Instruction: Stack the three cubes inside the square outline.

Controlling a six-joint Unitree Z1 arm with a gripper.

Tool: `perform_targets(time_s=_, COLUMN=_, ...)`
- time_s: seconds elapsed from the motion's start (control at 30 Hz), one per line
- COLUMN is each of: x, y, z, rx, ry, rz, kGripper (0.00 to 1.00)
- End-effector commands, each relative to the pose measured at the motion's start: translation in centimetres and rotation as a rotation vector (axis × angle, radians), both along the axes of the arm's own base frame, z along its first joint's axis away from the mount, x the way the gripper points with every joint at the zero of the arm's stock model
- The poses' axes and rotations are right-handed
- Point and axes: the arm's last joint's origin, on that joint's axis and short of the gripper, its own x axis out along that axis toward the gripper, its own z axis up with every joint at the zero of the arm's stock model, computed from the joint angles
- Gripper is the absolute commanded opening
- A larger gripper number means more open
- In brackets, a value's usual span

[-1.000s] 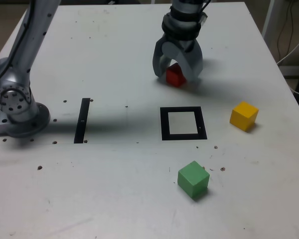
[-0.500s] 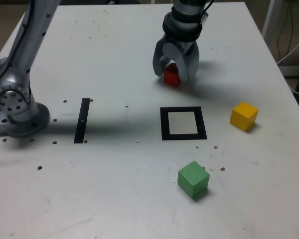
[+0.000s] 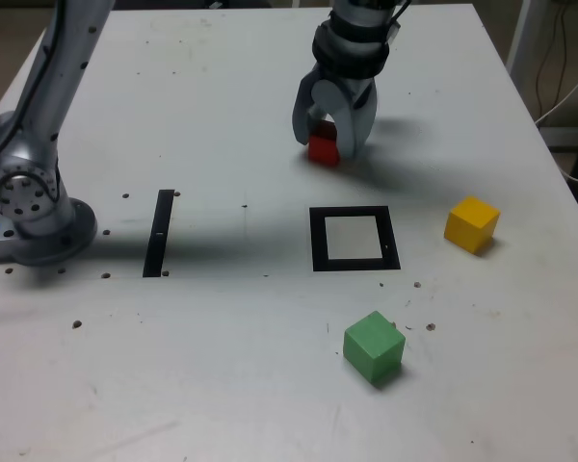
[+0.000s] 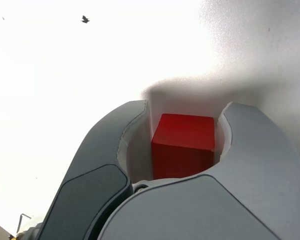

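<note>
The red cube (image 3: 323, 148) sits on the white table behind the square outline (image 3: 354, 239), between the two grey fingers of my gripper (image 3: 324, 146). In the wrist view the jaws press both sides of the red cube (image 4: 183, 144), so my gripper (image 4: 185, 120) is shut on it. The yellow cube (image 3: 471, 223) rests to the exterior view's right of the outline. The green cube (image 3: 374, 346) lies in front of the outline, nearer the camera. The outline's white centre holds nothing.
A narrow black strip (image 3: 160, 232) lies on the table at the exterior view's left of the outline. The arm's round grey base (image 3: 29, 207) stands at the far left. Cables hang past the table's right edge (image 3: 559, 164).
The jaws have drawn together from wide open until they hold the red cube. The cube has shifted slightly toward the exterior view's left. The other cubes have not moved.
</note>
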Motion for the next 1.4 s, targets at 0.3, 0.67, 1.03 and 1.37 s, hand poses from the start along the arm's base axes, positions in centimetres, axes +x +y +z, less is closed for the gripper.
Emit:
perform_targets(time_s=0.3, x=-1.1, y=-0.5, z=2.6, rx=0.019, ry=-0.044, rz=0.070, kGripper=0.36)
perform_targets(time_s=0.67, x=-3.2, y=-3.3, z=5.9, rx=-0.005, ry=-0.072, rz=0.184, kGripper=0.36)
perform_targets(time_s=1.03, x=-3.6, y=-8.1, z=6.1, rx=0.007, ry=-0.045, rz=0.283, kGripper=0.36)
perform_targets(time_s=1.37, x=-3.1, y=-10.5, z=5.7, rx=0.006, ry=-0.054, rz=0.378, kGripper=0.36)
